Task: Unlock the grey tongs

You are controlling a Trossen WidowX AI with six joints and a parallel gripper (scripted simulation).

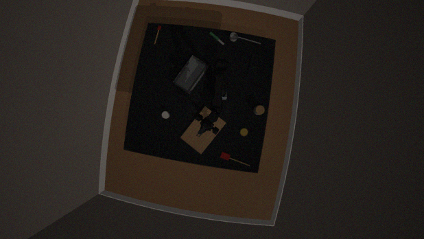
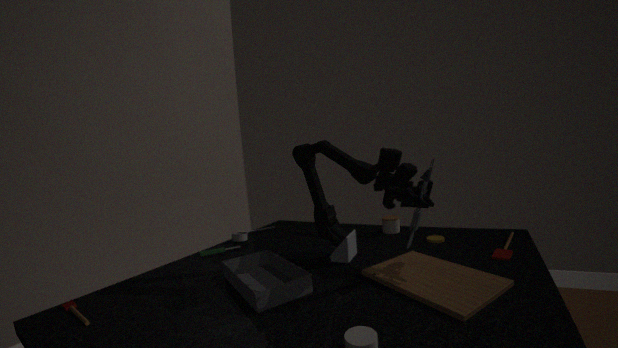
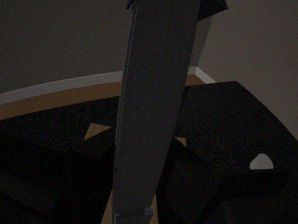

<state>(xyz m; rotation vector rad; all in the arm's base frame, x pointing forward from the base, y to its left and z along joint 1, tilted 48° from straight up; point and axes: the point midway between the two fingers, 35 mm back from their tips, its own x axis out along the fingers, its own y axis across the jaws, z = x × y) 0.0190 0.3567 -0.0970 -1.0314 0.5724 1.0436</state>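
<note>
The grey tongs (image 1: pixel 199 133) (image 2: pixel 414 227) (image 3: pixel 155 90) are held in the air, steeply upright with a slight lean in the exterior view. Which end is the hinge is too dark to tell, and so is whether they are locked. My gripper (image 1: pixel 206 128) (image 2: pixel 425 194) (image 3: pixel 141 129) is shut on them around their middle, well above the wooden board. The wooden board (image 1: pixel 199 145) (image 2: pixel 465 290) (image 3: pixel 97 131) lies flat on the table with nothing resting on it. The roasting tin (image 1: pixel 198 79) (image 2: pixel 285 295) stands apart from the board, with no tongs across it.
A white cylinder (image 1: pixel 165 115) (image 2: pixel 361 337) (image 3: pixel 261 162) stands beyond one side of the board. A jar (image 1: pixel 259 110) (image 2: pixel 390 225), a yellow disc (image 1: pixel 243 132) (image 2: pixel 435 239) and a red spatula (image 1: pixel 225 156) (image 2: pixel 502 253) are on the other side. A white wedge (image 1: pixel 224 97) (image 2: pixel 350 247) is near the arm's base.
</note>
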